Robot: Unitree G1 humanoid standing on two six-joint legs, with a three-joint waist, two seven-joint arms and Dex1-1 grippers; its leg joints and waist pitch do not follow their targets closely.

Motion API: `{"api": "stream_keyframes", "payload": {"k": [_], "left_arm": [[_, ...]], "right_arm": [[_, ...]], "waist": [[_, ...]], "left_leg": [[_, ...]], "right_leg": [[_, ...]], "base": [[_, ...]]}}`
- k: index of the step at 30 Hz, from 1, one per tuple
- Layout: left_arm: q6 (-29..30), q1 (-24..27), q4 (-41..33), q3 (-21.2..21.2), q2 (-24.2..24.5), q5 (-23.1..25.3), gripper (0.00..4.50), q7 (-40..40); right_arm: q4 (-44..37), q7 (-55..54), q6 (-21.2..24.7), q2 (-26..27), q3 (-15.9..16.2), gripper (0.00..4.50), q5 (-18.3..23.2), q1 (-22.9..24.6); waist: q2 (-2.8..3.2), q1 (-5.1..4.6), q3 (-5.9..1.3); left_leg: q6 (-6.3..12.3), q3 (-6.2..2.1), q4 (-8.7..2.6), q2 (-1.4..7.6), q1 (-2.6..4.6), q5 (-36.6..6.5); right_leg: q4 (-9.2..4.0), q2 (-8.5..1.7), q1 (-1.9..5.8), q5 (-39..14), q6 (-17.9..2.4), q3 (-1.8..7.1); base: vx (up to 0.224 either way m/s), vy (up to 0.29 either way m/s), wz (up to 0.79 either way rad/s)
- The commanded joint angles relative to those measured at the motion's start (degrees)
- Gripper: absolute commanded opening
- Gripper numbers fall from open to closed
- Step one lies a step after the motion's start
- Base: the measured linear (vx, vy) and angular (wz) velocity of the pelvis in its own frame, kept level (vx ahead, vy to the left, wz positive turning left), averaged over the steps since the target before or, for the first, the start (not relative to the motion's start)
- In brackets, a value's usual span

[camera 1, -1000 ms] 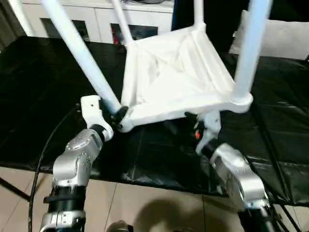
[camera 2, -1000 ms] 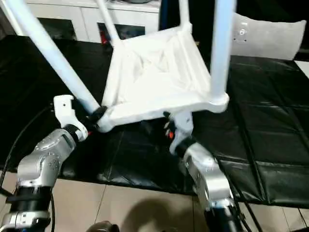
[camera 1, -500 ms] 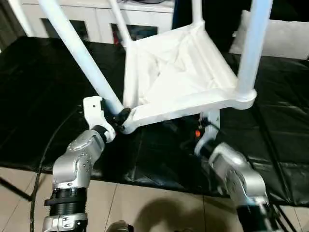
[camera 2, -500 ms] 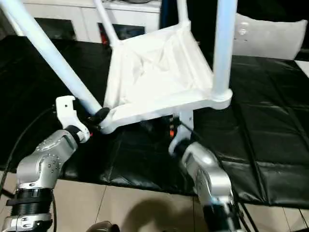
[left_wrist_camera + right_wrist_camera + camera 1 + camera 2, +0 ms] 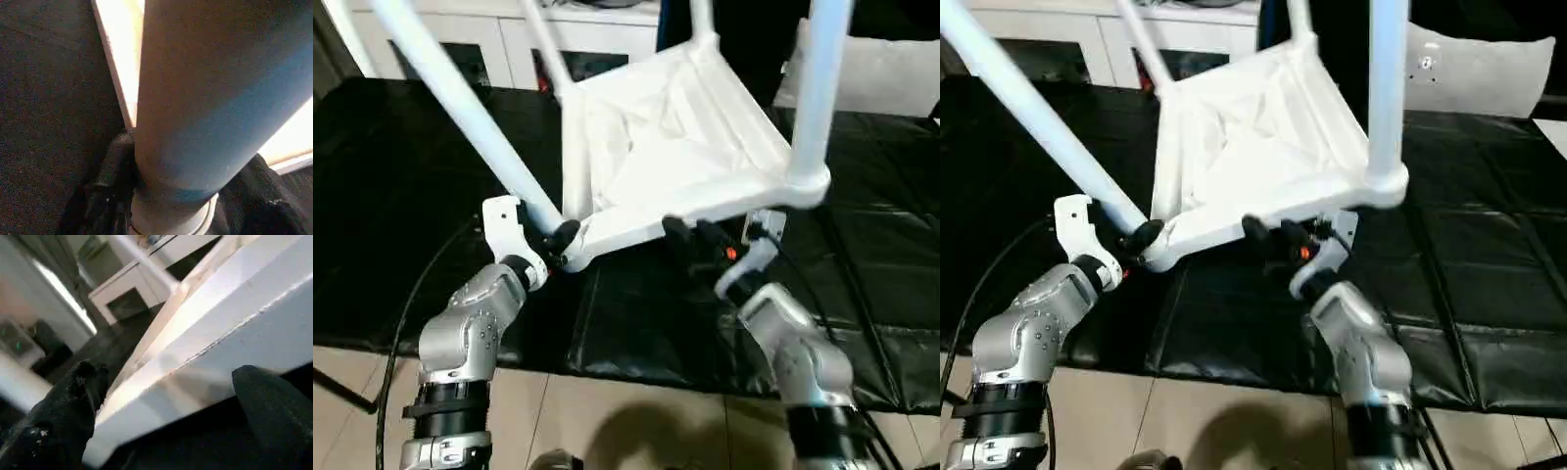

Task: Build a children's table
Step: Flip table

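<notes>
1. The all-white plastic children's table (image 5: 675, 147) sits upside down and tilted on the black sheet-covered bench (image 5: 401, 196), its ribbed underside facing up at me and its long round tapered legs rising past the top of my head views.

2. My left pincer (image 5: 553, 238) is clenched on the foot of the near-left leg (image 5: 460, 98), right where it enters the rounded corner socket. In my left wrist view a black finger (image 5: 105, 186) lies against each side of that leg, so this corner is mine to steady.

3. My right pincer (image 5: 690, 233) is released — spread wide, grasping nothing. It sits just under the near long edge of the tabletop (image 5: 215, 347), with one black finger (image 5: 63, 406) to either side of that rim in the wrist view. I cannot tell whether either one touches the plastic.

4. The relation that counts is this: the near edge runs crosswise in front of me, from the corner in my left pincer to the near-right corner socket (image 5: 808, 186), and it lies directly above and ahead of my open right fingers. The near-right leg (image 5: 818, 88) stands just beyond the right pincer, toward my right.

5. My judgement — the right arm is the nearer one for that rim. Its fingers must straddle the edge across its length before clenching; the left grip should stay put.
</notes>
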Motion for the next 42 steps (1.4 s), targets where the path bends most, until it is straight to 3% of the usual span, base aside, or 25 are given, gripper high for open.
{"api": "stream_keyframes", "payload": {"k": [1,2,4,6,7,8,9,12,13,15,16,18,19,20,23,25,30,34,37,42], "left_arm": [[4.5,2.2,1.9,-1.0,-2.3,-4.5,2.05,-2.5],[4.6,2.2,1.8,-1.1,-2.3,-4.5,2.05,-2.5],[4.7,2.2,1.7,-1.0,-2.5,-4.4,2.05,-2.4],[4.6,2.2,1.7,-0.9,-2.5,-4.4,2.05,-2.3],[4.5,2.2,1.7,-0.7,-2.6,-4.4,2.05,-2.2],[4.5,2.1,1.6,-0.6,-2.7,-4.5,2.05,-2.1],[4.4,2.0,1.6,-0.4,-2.7,-4.5,2.05,-2.1],[4.4,2.0,1.7,0.0,-2.7,-4.6,2.05,-2.0],[4.4,2.1,1.8,0.0,-2.7,-4.4,2.05,-2.0],[4.3,2.1,2.0,0.0,-2.6,-4.2,2.05,-2.0],[4.4,2.0,2.0,0.0,-2.5,-4.1,2.05,-2.0],[4.4,2.0,2.0,0.0,-2.5,-4.1,2.05,-2.1],[4.4,2.0,1.9,0.0,-2.5,-4.2,2.05,-2.3],[4.6,2.1,1.8,-0.2,-2.4,-4.2,2.05,-2.6],[5.3,2.5,1.2,-0.8,-2.2,-4.3,2.05,-3.6],[5.6,2.7,0.9,-1.2,-2.1,-4.4,2.05,-4.1],[7.1,3.6,-0.2,-2.1,-1.4,-4.7,2.05,-5.5],[8.3,4.3,-1.5,-3.2,-0.7,-4.9,2.05,-7.1],[9.4,5.3,-3.2,-4.4,-0.1,-5.3,2.05,-8.6],[10.7,6.9,-5.6,-6.0,0.9,-6.0,2.05,-10.2]], "right_arm": [[5.0,-3.6,-2.1,1.0,-3.7,4.5,1.2,-3.6],[6.1,-4.3,-2.5,1.5,-4.5,4.5,1.5,-4.4],[7.9,-5.3,-2.5,2.2,-5.3,4.5,2.2,-5.6],[8.5,-5.8,-2.1,2.4,-5.5,4.5,2.4,-5.9],[8.8,-6.0,-1.9,2.4,-5.4,4.5,2.2,-5.8],[8.8,-5.6,-1.6,2.3,-4.8,4.5,1.9,-5.4],[8.6,-5.1,-1.4,2.4,-4.6,4.5,1.9,-4.9],[8.5,-5.0,-0.9,2.6,-5.1,4.5,2.6,-4.2],[8.7,-5.2,-0.6,2.5,-5.1,4.5,2.4,-4.0],[9.5,-6.3,0.3,2.0,-5.4,4.5,1.9,-3.7],[9.8,-7.1,0.7,1.8,-5.7,4.5,2.0,-3.3],[9.2,-6.6,0.6,1.9,-6.0,4.5,2.6,-3.1],[8.0,-5.2,0.3,2.1,-6.4,4.5,3.8,-2.8],[7.4,-4.4,0.0,2.3,-6.6,4.5,4.5,-2.9],[8.0,-3.5,-1.5,3.0,-8.0,4.5,6.1,-4.5],[9.8,-3.6,-2.7,3.6,-9.3,4.5,7.0,-6.4],[15.2,-4.1,-5.2,4.8,-12.4,4.5,9.8,-11.6],[20.2,-2.8,-6.7,4.8,-13.4,4.5,10.1,-15.1],[24.9,-3.3,-7.7,5.1,-16.0,4.5,11.9,-18.5],[30.4,-2.4,-8.8,5.1,-18.3,4.01,13.5,-21.9]], "waist": [[-0.76,0.1,-3.07],[-0.76,-0.06,-2.94],[-0.9,-0.95,-2.46],[-0.85,-1.17,-2.31],[-1.0,-1.31,-2.29],[-1.08,-1.32,-2.36],[-0.92,-1.2,-2.46],[-0.72,-0.77,-2.83],[-0.68,-0.57,-2.82],[-0.7,-0.47,-2.99],[-0.69,-0.27,-3.06],[-0.84,-0.05,-3.17],[-0.84,0.21,-3.22],[-0.63,0.4,-3.32],[-0.8,0.82,-3.9],[-0.83,0.94,-4.01],[-0.52,0.89,-3.95],[-0.52,0.87,-4.15],[-0.6,1.1,-4.24],[-0.69,0.79,-4.33]], "left_leg": [[2.29,-1.42,-4.4,3.54,0.01,-10.1],[2.13,-1.44,-4.46,3.55,0.1,-11.1],[0.76,-1.73,-4.91,3.33,0.0,-15.4],[0.07,-1.77,-4.83,3.2,0.34,-17.8],[-0.39,-1.75,-4.75,3.04,0.72,-19.3],[-0.35,-1.72,-4.76,3.06,0.8,-19.3],[-0.14,-1.6,-4.72,3.15,1.15,-19.2],[0.85,-1.33,-5.13,3.46,0.89,-16.3],[0.94,-1.22,-5.26,3.69,1.05,-16.5],[1.09,-1.2,-5.38,3.8,0.8,-15.3],[1.2,-1.01,-5.28,3.86,1.08,-15.1],[1.62,-0.81,-5.14,3.73,0.94,-14.3],[2.24,-0.82,-5.19,3.79,0.5,-12.8],[2.38,-0.77,-5.12,3.81,0.55,-12.1],[4.01,-0.43,-4.62,3.73,0.39,-7.1],[5.18,-0.36,-4.41,3.63,0.22,-4.9],[4.78,-0.36,-4.45,3.77,0.42,-6.5],[4.66,-0.26,-4.36,3.78,0.43,-5.3],[5.16,-0.13,-4.21,3.78,0.49,-4.9],[5.1,-0.17,-4.13,3.75,0.23,-4.8]], "right_leg": [[-6.02,-7.3,2.11,-17.5,-7.4,3.68],[-6.23,-7.34,2.01,-19.1,-7.2,3.65],[-6.83,-7.3,1.91,-27.8,-5.3,3.11],[-7.52,-7.55,1.55,-32.5,-3.6,2.97],[-8.22,-7.78,1.23,-36.0,-1.7,2.81],[-8.31,-7.85,1.15,-36.2,-1.4,2.76],[-8.51,-7.9,0.88,-35.7,-1.2,2.83],[-8.18,-7.65,1.12,-29.6,-2.2,2.93],[-7.81,-7.51,0.86,-26.8,-3.5,3.09],[-7.27,-7.52,1.16,-23.6,-4.6,3.2],[-7.16,-7.52,0.92,-22.1,-5.3,3.33],[-6.95,-7.65,1.13,-20.7,-5.8,3.39],[-6.71,-7.79,1.48,-19.4,-6.1,3.35],[-6.62,-7.78,1.46,-18.5,-6.1,3.36],[-5.67,-7.63,1.72,-9.7,-8.0,3.31],[-5.33,-7.74,1.98,-7.0,-9.4,3.14],[-5.53,-7.75,1.86,-10.2,-9.7,2.99],[-5.14,-7.55,1.95,-7.8,-10.3,2.94],[-5.08,-7.64,2.0,-6.7,-11.0,2.92],[-4.74,-7.69,2.28,-6.2,-11.4,2.84]], "base": [[0.0,0.0,0.0],[0.0,0.0,0.0],[-0.031,0.009,-0.06],[-0.06,0.025,-0.14],[0.0,0.0,0.0],[0.0,0.0,0.0],[0.0,0.0,0.0],[0.0,0.0,0.0],[0.0,0.0,0.0],[0.0,0.0,0.0],[0.0,0.0,0.0],[0.0,0.0,0.0],[0.0,0.0,0.0],[0.05,-0.005,-0.01],[0.017,-0.002,0.0],[0.0,0.0,0.0],[0.0,0.0,0.0],[0.0,0.0,0.0],[0.0,0.0,0.0],[0.0,0.0,0.0]]}}
